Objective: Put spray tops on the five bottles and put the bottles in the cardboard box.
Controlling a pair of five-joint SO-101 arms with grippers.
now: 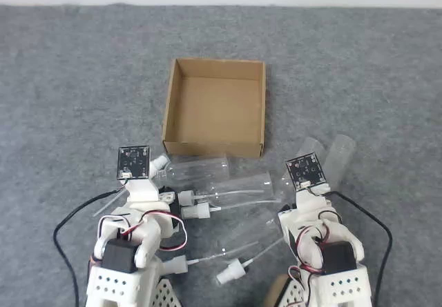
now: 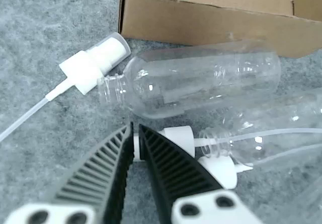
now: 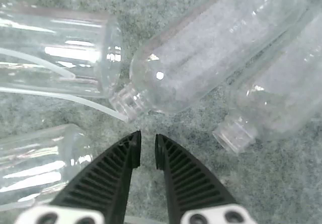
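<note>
We're at capping: bottles (image 1: 197, 169) lie by the cardboard box (image 1: 214, 145), none inside. Left gripper (image 2: 135, 133) jaws look closed on a spray top (image 2: 173, 139); right gripper (image 3: 147, 141) jaws slightly apart, empty. Next: align top w/ a bottle neck.

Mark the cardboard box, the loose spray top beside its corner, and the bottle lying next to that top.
cardboard box (image 1: 213, 148): high view, front outer wall.
spray top (image 2: 93, 65): left wrist view, white head.
bottle (image 2: 201, 80): left wrist view, middle of the clear body.
</note>
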